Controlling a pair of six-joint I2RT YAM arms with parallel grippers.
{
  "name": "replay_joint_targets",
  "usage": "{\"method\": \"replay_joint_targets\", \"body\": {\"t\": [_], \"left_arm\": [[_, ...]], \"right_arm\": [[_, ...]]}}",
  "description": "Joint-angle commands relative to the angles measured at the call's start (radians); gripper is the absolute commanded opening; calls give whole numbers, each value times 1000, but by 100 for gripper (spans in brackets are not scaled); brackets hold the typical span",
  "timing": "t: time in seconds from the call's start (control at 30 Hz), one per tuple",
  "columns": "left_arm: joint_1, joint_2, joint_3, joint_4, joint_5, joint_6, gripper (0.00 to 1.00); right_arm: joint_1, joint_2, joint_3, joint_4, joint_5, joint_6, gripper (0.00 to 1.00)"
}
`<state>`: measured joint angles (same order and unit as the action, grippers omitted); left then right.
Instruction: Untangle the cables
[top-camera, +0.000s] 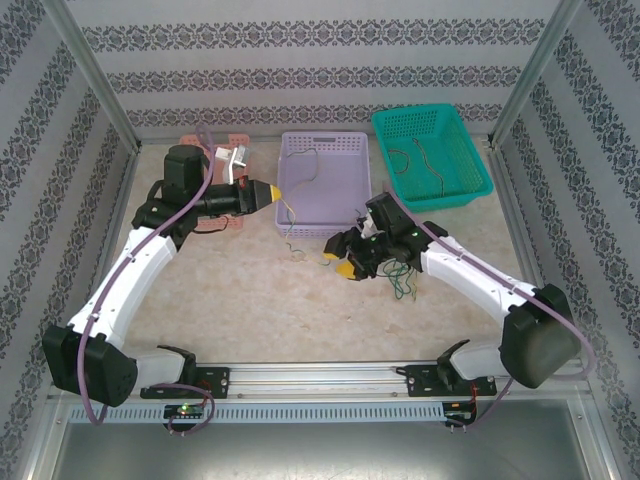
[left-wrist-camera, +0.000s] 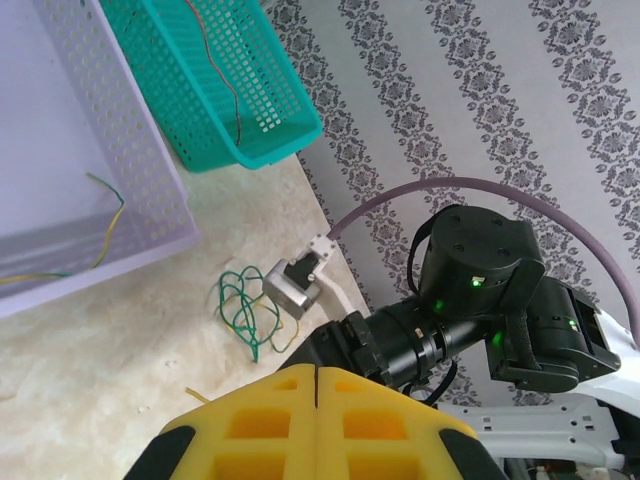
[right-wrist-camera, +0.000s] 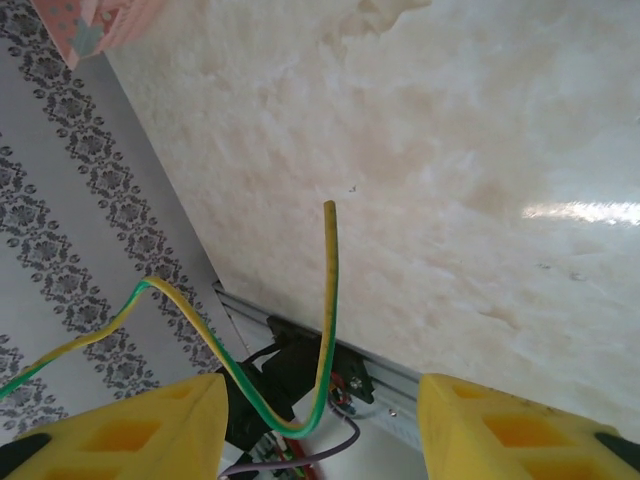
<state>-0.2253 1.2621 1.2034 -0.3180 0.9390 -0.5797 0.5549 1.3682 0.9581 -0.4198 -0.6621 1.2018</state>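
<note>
Across the middle of the top view, the pale marbled table (top-camera: 250, 300). Upper centre, a lilac basket (top-camera: 340, 145); upper right, a teal basket (top-camera: 465, 172), each with thin wires (top-camera: 420, 160) lying inside.

Left of the lilac basket, the left gripper (top-camera: 277, 192), yellow fingers pressed flat together, no gap at the seam in its own wrist view. Just under its tip, a fine strand (top-camera: 288, 225) hanging toward the table; cannot tell whether pinched or merely passing.

Just below the lilac basket, the right gripper (right-wrist-camera: 322, 395), fingers spread wide. Through that gap, a yellow-green wire (right-wrist-camera: 328, 290) looping loosely, one free end poking up at frame centre.

Lower right of that gripper in the top view, the cables (top-camera: 405, 288) in a small green tangle, loose on the table.

Probably feather-light, limp and slick-coated. Likely to slide out of a slack pinch and to drag the whole knot along if tugged. Best taken close to a free end, fingertips square across the wire, with the knot pinned elsewhere and one strand drawn out slowly.
</note>
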Motion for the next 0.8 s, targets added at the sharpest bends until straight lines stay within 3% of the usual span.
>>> {"method": "replay_joint_targets", "body": {"t": [0.0, 0.5, 0.77], "left_arm": [[-14, 6, -8, 110, 32, 41, 0], [-32, -7, -11, 112, 72, 53, 0], [-34, -22, -25, 107, 40, 41, 0]], "right_arm": [[4, 19, 0, 78, -14, 82, 51], [-40, 63, 0, 91, 62, 44, 31], [-54, 63, 12, 84, 76, 41, 0]]}}
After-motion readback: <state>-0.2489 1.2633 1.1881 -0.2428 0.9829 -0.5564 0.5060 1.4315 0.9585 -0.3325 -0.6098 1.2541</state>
